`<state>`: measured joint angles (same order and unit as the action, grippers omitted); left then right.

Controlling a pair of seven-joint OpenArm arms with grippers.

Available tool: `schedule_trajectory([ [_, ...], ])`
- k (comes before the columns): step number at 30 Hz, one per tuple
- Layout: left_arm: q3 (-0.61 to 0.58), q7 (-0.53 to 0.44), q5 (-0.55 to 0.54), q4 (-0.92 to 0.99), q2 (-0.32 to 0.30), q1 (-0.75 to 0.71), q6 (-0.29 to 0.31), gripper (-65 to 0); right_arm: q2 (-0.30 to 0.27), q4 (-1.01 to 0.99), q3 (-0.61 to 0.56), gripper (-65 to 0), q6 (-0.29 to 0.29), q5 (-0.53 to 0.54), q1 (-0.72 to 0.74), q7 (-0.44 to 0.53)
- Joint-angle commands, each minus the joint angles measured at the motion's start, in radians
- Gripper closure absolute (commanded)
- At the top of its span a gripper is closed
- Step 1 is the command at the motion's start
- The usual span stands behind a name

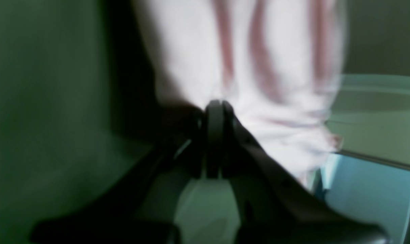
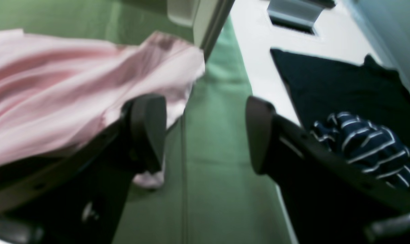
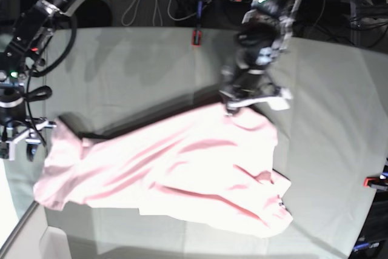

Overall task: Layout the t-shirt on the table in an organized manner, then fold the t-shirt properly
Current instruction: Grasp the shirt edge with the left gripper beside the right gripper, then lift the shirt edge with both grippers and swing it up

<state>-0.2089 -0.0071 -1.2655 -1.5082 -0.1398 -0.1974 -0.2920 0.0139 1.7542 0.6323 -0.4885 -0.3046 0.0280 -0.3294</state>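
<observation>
The pale pink t-shirt lies crumpled across the middle of the table, with one edge lifted at the back. My left gripper is shut on that raised edge, and in the left wrist view the closed left gripper pinches the pink t-shirt, which is blurred. My right gripper stands open at the table's left edge, beside the shirt's left end. In the right wrist view the right gripper has nothing between its fingers; the t-shirt lies just beside one finger. No lettering shows.
A red-and-black clamp sits on the table's far edge and another clamp on the right edge. Off the table, a dark navy cloth and a navy striped garment lie on a white surface. Cables hang behind the table.
</observation>
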Motion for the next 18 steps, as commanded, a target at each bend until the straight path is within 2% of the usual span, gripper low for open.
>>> schedule_trajectory([
  [1,0.036,-0.023,-0.010,-0.056,-0.039,-0.027,0.003,0.0,0.001,0.017,-0.002,-37.3,0.007,0.014,0.011,0.025],
  [3,0.098,-0.023,-0.010,-0.125,-0.073,-0.080,0.003,0.0,0.024,0.019,-0.012,-37.3,-0.008,0.014,0.005,0.025],
  [7,0.268,-0.017,-0.006,-0.219,-0.103,-0.150,0.003,0.0,0.105,0.022,-0.036,-37.3,-0.160,0.014,-0.055,0.025],
  [9,0.328,-0.015,-0.009,-0.245,-0.113,-0.169,0.003,0.0,0.140,0.022,-0.059,-37.6,-0.195,0.014,-0.095,0.025],
  [14,0.365,-0.015,-0.010,-0.271,-0.154,-0.179,0.003,0.0,0.143,0.014,-0.139,-38.8,-0.163,0.014,-0.181,0.025],
  [18,0.391,-0.015,-0.010,-0.276,-0.156,-0.184,0.003,0.0,0.143,-0.013,-0.154,-42.1,-0.137,0.014,-0.204,0.025],
])
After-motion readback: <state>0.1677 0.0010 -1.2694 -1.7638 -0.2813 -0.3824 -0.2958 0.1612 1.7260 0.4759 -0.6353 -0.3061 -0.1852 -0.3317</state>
